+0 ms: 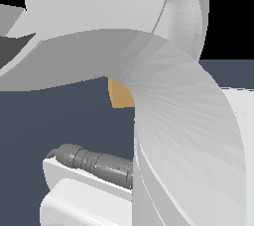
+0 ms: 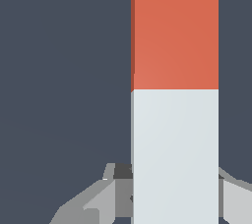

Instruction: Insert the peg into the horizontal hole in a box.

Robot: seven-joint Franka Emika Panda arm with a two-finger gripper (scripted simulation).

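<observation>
In the wrist view the peg point(image 2: 174, 95) fills much of the picture: its orange-red half point(image 2: 174, 31) lies away from my gripper and its pale grey-white half point(image 2: 174, 154) runs between my fingers. My gripper point(image 2: 172, 193) is shut on the pale half, with one finger point(image 2: 98, 198) on each side. In the exterior view only a small tan piece of the box point(image 1: 119, 93) shows behind the arm. The hole is hidden. The gripper and peg are hidden in the exterior view.
The white arm links point(image 1: 163, 96) fill most of the exterior view, with a grey cylindrical part point(image 1: 96, 163) low down. The dark blue-grey floor point(image 1: 54, 121) lies beneath; it also shows in the wrist view point(image 2: 59, 70).
</observation>
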